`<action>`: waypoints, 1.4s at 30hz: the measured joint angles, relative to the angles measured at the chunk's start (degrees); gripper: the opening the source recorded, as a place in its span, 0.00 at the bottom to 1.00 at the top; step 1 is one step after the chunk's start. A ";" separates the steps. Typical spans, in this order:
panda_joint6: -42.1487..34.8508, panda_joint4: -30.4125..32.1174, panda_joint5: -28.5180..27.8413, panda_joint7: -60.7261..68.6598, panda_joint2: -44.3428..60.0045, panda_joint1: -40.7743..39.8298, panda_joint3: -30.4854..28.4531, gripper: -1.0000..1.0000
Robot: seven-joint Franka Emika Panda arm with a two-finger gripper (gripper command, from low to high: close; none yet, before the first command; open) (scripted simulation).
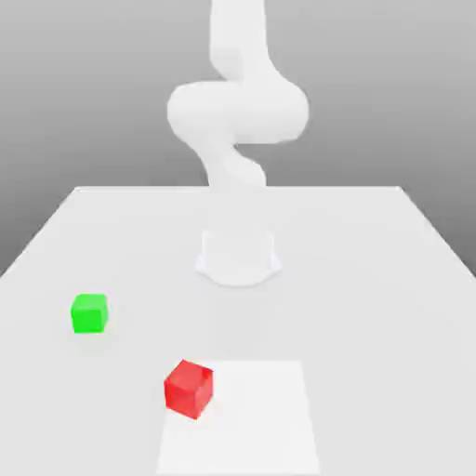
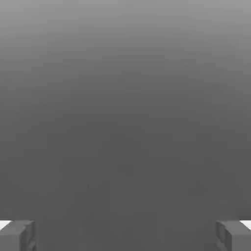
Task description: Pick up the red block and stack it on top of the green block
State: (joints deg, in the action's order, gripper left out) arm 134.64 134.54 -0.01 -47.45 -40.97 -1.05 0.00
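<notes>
Pale tabletop (image 1: pixel 353 242) is stretching out under a grey backdrop, w/ a whiter square patch (image 1: pixel 260 418) lying at the near side, approx. mid-table. Red block (image 1: pixel 189 389) is sitting at that patch's far-left corner (exterior view's left), turned at an angle, so one edge is facing the cam. Nothing is touching it. Green block (image 1: pixel 89 314) is resting farther left and farther back, well apart from red, sitting squarer to the cam, its top bare & ready as a base.

Going outward: arm's white base (image 1: pixel 238 256) is standing toward the far side, right of green and beyond both blocks; arm (image 1: pixel 238 112) is rising above it.

Gripper (image 2: pixel 125 238) is standing wide open in the hand view, one finger to each side w/ a bare gap between, i.e. holding nothing. Hand cam is facing plain grey, no block in sight there.

Step in hand, by my read: pre-grasp, approach to red; no part of the stack is done. Next move is prob. calling for bringing the hand out over red, pointing it down, turning the wrist to match red's skewed faces, then lowering w/ fingers apart & closing. Misaligned fingers could be nudging or twisting red instead of gripping it.
</notes>
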 joint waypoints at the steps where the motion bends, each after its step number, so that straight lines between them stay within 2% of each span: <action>1: 1.37 1.29 0.00 -0.77 2.38 -0.51 0.01 0.50; 19: 23.35 22.12 0.00 -13.18 40.19 -7.35 -1.41 0.50; 25: 33.43 21.81 0.82 -13.31 52.66 -7.82 -0.98 0.50; 26: 35.16 21.52 0.96 -13.19 54.69 -7.98 -0.79 0.00; 33: 35.64 21.46 0.83 -13.33 55.19 -8.09 -0.69 0.00; 39: 26.33 23.06 0.14 -13.79 44.28 -8.11 -0.91 0.00; 42: 23.88 24.53 -2.80 -12.68 40.18 -12.84 -3.39 0.00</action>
State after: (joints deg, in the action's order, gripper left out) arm 158.51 159.07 -2.81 -60.13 -0.79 -13.90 -3.39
